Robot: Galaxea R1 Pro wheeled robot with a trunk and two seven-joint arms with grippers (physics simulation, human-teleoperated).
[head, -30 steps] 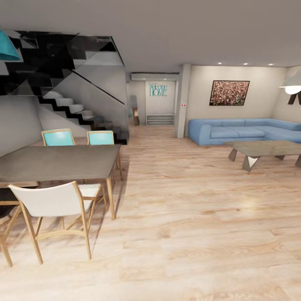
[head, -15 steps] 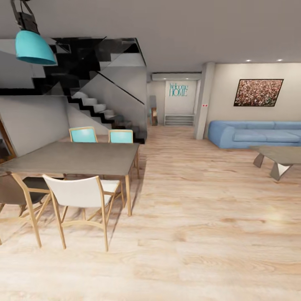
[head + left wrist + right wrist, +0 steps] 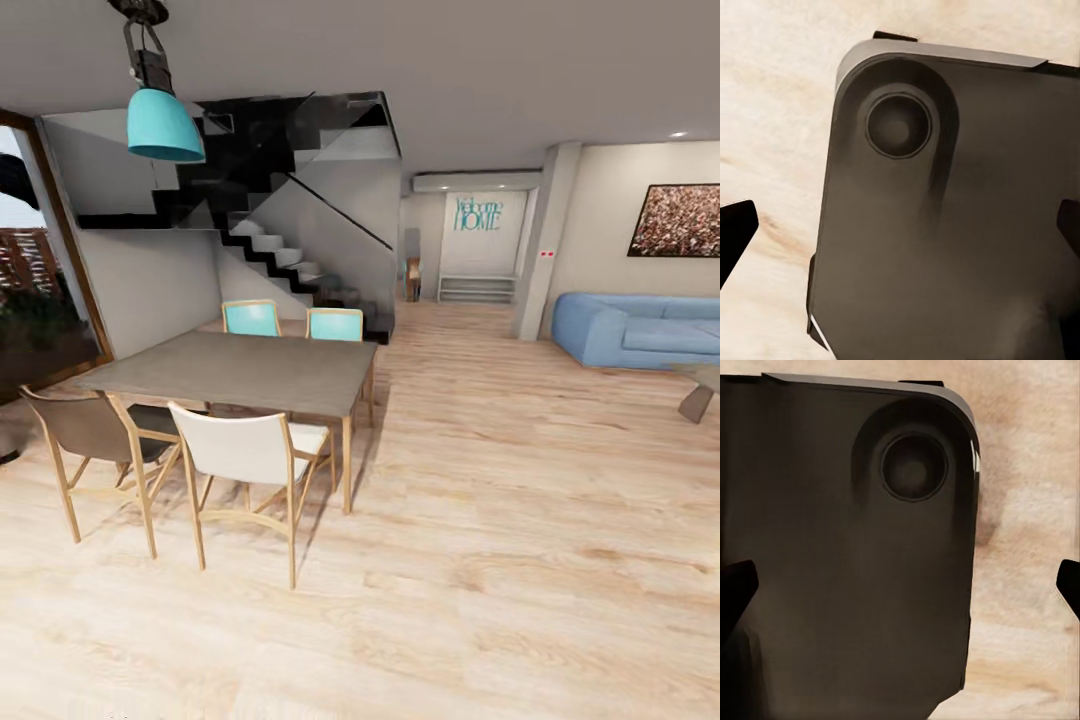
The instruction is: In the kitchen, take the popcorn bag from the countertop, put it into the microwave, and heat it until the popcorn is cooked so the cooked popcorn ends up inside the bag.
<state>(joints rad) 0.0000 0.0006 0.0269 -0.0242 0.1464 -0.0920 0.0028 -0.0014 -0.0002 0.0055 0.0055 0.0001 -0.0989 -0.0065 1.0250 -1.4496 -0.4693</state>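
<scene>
The popcorn bag, the microwave and the countertop are out of view; I am looking across a dining and living room. In the left wrist view my left gripper (image 3: 900,232) is open, its dark fingertips (image 3: 735,240) at the picture's edges, over the robot's dark base (image 3: 945,225) and the wooden floor. The right wrist view has my right gripper (image 3: 900,585) open in the same way, above the dark base (image 3: 832,547). Nothing is between either pair of fingers.
A grey-topped dining table (image 3: 240,370) with several chairs (image 3: 245,450) stands at the left, under a teal lamp (image 3: 163,125). Behind it rises a black staircase (image 3: 270,250). A blue sofa (image 3: 640,335) is at the right. Open wooden floor (image 3: 500,520) stretches towards a hallway (image 3: 475,260).
The camera has turned left: the whole picture has slid right, bringing a window and a brown chair in at the left and pushing the sofa and coffee table towards the right edge.
</scene>
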